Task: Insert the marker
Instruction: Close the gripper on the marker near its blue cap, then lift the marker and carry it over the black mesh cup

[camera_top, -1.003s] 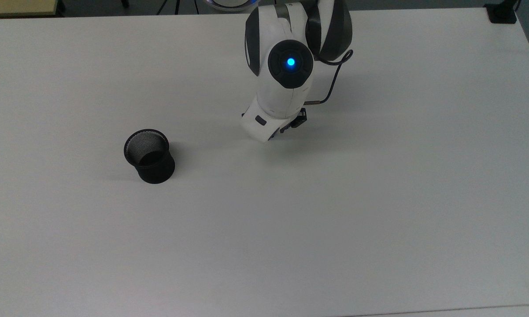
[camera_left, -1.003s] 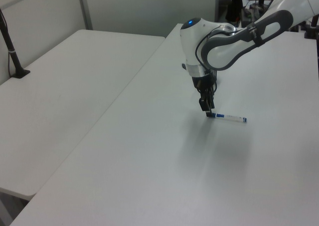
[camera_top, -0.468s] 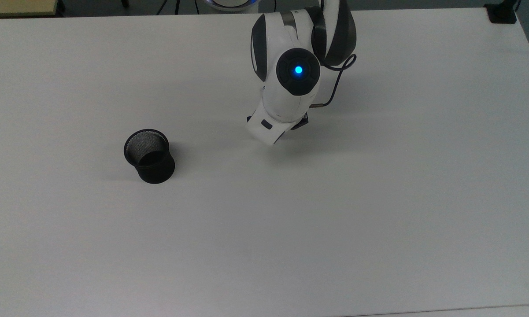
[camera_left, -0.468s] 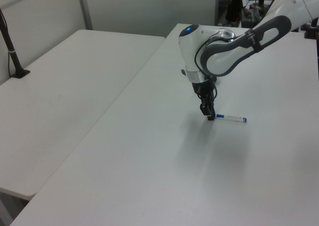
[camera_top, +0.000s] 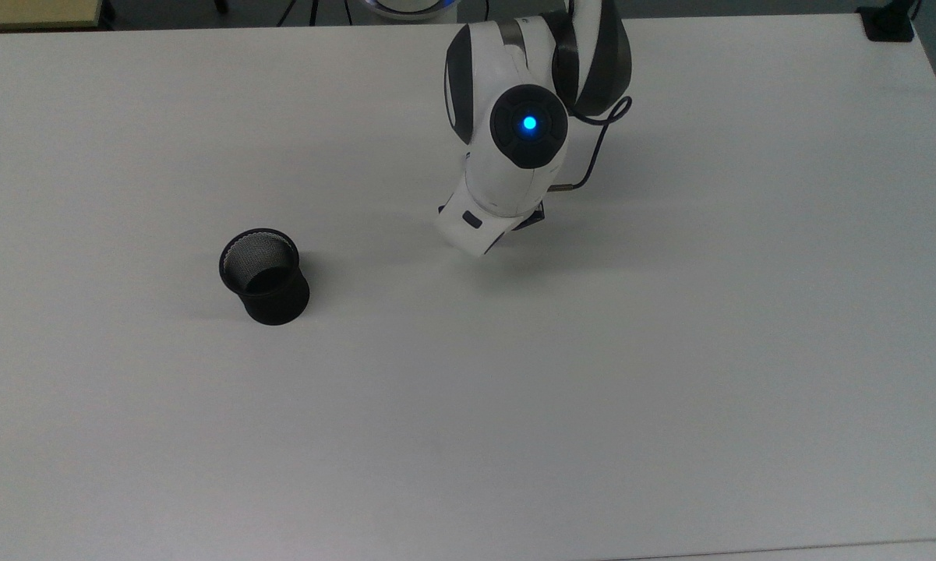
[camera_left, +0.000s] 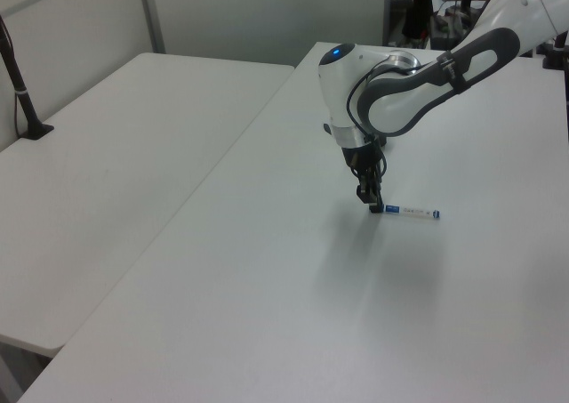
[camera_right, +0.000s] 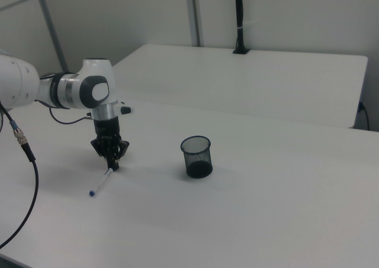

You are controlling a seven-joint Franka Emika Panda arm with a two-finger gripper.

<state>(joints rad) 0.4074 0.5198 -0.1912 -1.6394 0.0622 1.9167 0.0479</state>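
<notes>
1. Barely anything is shifting against half a second ago: the arm is holding nearly the same pose over the marker; against a full second ago, the wrist is sitting lower and nearer the table.
2. Gripper is pointing straight down with its tips at the marker's capped end, at the left view's left end of the pen; the fingers are closed on it.
3. Marker is lying flat on the table; in the right view it is running from the gripper down toward the right view's lower left.
4. Black mesh cup is standing upright, well apart from the arm, toward the top view's left.
5. Blue light is glowing on the arm's joint cap.
6. Table is looking plain white; a second white table is standing behind it in the right view, with a black pole rising at its far edge.
</notes>
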